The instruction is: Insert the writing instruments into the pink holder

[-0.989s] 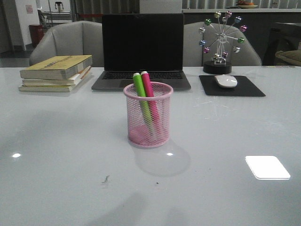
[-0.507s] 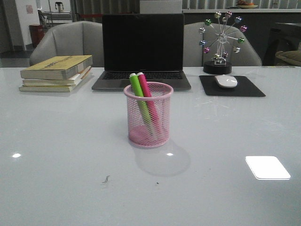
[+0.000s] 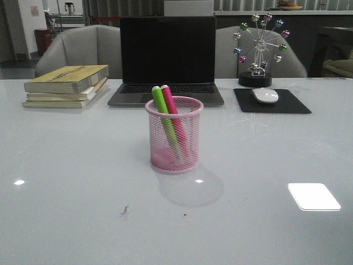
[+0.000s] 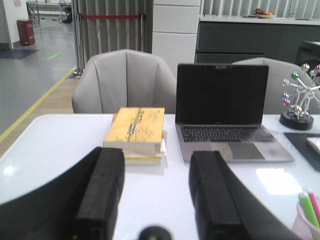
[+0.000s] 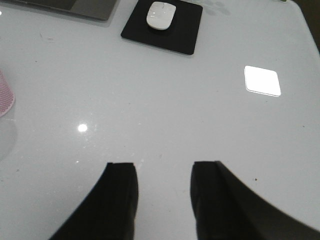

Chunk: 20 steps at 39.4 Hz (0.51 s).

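both markers, the green one (image 3: 164,117) and the pink one (image 3: 175,118), stand in the cup (image 3: 174,134) at mid-table, leaning toward its left rear rim, tips above the rim. the job looks done. the left gripper (image 4: 157,200) is open and empty, up off the table with the books (image 4: 136,129) and laptop (image 4: 226,117) ahead of it; the right gripper (image 5: 162,200) is open too, holding nothing, over bare table (image 5: 165,110) well clear of the mouse (image 5: 160,14). the main risk now is an arm brushing the light mesh cup when moving (it looks easy to tip), spilling both markers.
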Available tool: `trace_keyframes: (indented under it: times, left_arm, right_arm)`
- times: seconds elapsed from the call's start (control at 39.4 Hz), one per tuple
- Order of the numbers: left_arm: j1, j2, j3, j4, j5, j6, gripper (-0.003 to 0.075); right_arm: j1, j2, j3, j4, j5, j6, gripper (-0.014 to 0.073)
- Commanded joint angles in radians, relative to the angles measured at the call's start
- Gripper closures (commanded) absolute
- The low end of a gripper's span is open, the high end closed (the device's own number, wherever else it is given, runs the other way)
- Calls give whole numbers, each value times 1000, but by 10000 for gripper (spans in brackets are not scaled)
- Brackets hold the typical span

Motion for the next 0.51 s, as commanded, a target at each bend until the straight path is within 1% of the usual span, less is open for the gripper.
trace_keyframes:
  times: [0.0, 0.13, 0.2, 0.48]
  left_arm:
    - [1, -54, 8, -7, -71, 0, 337]
    - [1, -87, 13, -7, -81, 0, 337]
    - [1, -88, 13, -7, -88, 0, 337]
    - [1, -88, 13, -7, -88, 0, 337]
  right_arm:
    - [-6, -3, -28, 24, -69, -3, 211]
    - [-6, -3, -28, 28, -69, -3, 216]
    - [-6, -3, -28, 28, -69, -3, 252]
    - [-6, -3, -28, 28, -69, -3, 496]
